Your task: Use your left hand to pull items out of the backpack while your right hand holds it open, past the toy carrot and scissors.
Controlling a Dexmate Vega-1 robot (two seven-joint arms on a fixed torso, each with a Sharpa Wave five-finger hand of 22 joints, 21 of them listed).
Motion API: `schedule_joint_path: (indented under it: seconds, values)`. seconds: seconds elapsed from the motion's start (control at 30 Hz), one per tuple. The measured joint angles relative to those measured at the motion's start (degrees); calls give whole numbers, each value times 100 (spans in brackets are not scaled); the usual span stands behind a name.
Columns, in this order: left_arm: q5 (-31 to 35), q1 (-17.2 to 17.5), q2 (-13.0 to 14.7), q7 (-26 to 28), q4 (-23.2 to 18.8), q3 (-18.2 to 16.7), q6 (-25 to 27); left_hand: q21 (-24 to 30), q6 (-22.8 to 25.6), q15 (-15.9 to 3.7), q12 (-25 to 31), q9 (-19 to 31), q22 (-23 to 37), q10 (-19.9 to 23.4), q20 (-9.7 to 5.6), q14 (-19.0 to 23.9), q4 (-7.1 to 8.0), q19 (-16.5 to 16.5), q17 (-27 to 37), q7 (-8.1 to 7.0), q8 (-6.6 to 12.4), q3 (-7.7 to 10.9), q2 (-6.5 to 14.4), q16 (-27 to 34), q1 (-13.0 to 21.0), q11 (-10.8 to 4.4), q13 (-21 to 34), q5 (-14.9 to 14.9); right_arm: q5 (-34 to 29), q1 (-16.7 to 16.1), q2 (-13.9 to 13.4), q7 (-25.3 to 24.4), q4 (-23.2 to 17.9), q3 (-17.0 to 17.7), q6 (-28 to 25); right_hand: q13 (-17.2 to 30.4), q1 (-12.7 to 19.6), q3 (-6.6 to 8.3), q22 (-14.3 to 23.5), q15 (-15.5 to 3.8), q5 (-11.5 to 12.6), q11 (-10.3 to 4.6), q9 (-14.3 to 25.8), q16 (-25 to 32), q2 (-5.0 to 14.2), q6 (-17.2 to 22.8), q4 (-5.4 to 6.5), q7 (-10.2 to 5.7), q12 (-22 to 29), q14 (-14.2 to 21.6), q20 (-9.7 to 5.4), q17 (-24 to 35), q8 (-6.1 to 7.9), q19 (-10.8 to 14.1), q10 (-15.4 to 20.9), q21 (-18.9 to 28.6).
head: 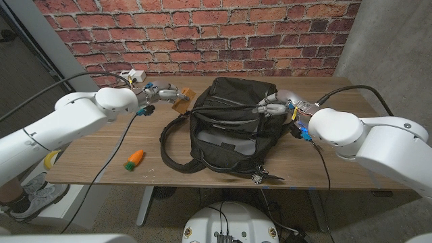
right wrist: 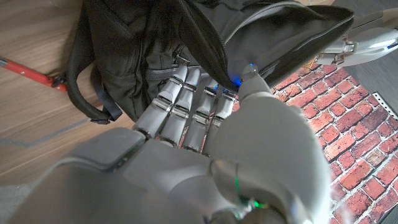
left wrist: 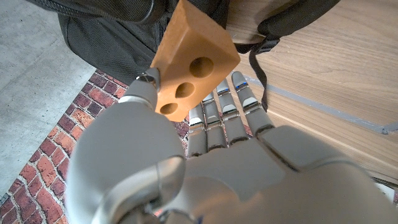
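The backpack (head: pixel 226 128) sits mid-surface (head: pixel 101 148), mouth up. I've got my right hand (head: pixel 272 106) pinching its upper rim so the opening stays wide for reaching in. My left hand (head: pixel 156 93) is off to the side, grasping a tan holed block (left wrist: pixel 194 62), clear of the bag. The toy carrot (head: pixel 134 159) lies near the front edge, out of the way.

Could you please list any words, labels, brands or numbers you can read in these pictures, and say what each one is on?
None can be read. The black backpack, the orange wedge with holes that the left hand holds, and the toy carrot show no legible text.
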Motion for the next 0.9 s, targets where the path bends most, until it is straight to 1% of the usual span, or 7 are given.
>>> schedule_joint_path:
  seconds: [0.07, 0.17, 0.27, 0.37, 0.67, 0.8, 0.9]
  values:
    - [-1, -1, 21, 17, -26, 1, 74, 0, 0, 0, 5, 0, 0, 0, 0, 0, 0, 0, 0, 0, 0, 0, 0, 0, 0, 0, 8, 0, 173, -78, -45, 85, 56, 146, 139, 0, 0, -7, 0, 8, 0, 16, 1, -16, 0, -19, -7, 19, -20, -8, 34, 26, -26, -30, -42, 0]
    - [-17, -2, 55, 51, -75, 1, 182, 0, 0, 0, 5, 0, 0, 0, 0, 0, 0, 0, 0, 0, -1, 0, -7, 0, 7, 0, 9, 0, 445, -184, -92, 246, 163, 332, 392, 27, 0, -7, 0, -22, 0, 41, 9, -17, 0, -79, -7, 17, -20, -39, 32, 27, -26, -28, -67, 0]
    - [-50, -8, 81, 91, -116, 1, 345, 0, 0, 0, 5, 0, 0, 0, 0, 0, 0, 0, 0, 0, -1, -1, -7, 0, 7, 0, 9, 0, 654, -310, -160, 376, 336, 539, 629, 28, 0, -7, 0, 9, 0, 47, 5, -17, 0, -98, -7, 35, -20, -69, 2, 27, -26, -58, -73, 0]
    - [-65, -22, 105, 134, -155, 2, 486, 0, 0, 0, 5, 0, 0, 0, 0, 0, 11, 0, 0, 0, -8, 10, -7, 0, 7, 0, 8, 0, 865, -394, -234, 513, 486, 669, 904, 28, 0, -7, 0, 9, 0, 68, 5, -17, 0, -122, -7, 37, -20, -70, 32, 26, -63, -90, -94, 0]
    - [-82, -62, 184, 256, -263, 29, 840, 0, 0, 0, 5, 0, 0, 0, 0, 0, 26, 0, 27, 0, -13, 25, -6, 0, 6, 0, 4, 0, 1373, -530, -423, 853, 860, 902, 1535, 50, 24, -7, 0, 16, 0, 65, 25, -24, 22, -194, -7, 51, -64, -122, 45, 53, -63, -103, -200, 0]
    - [-93, -79, 203, 297, -292, 37, 958, 0, 0, 0, 5, 0, 0, 0, 0, 0, 26, 0, 26, 0, -23, 25, -4, 0, 4, 0, 9, -1, 1575, -565, -521, 1007, 990, 976, 1784, 53, 25, -7, -1, 7, 0, 76, 25, -39, 22, -327, -7, 76, -131, -216, 55, 53, -134, -194, -338, 0]
    - [-102, -91, 222, 341, -312, 41, 1067, 0, 0, 0, 4, 0, 0, 0, 0, 0, 25, 0, 26, 0, -17, 24, 2, -24, -3, 0, 9, -1, 1721, -626, -628, 1129, 1114, 1062, 1970, 80, 25, -23, -1, 32, 0, 150, 33, -83, 22, -509, 9, 92, -205, -345, 103, 53, -204, -277, -509, 0]
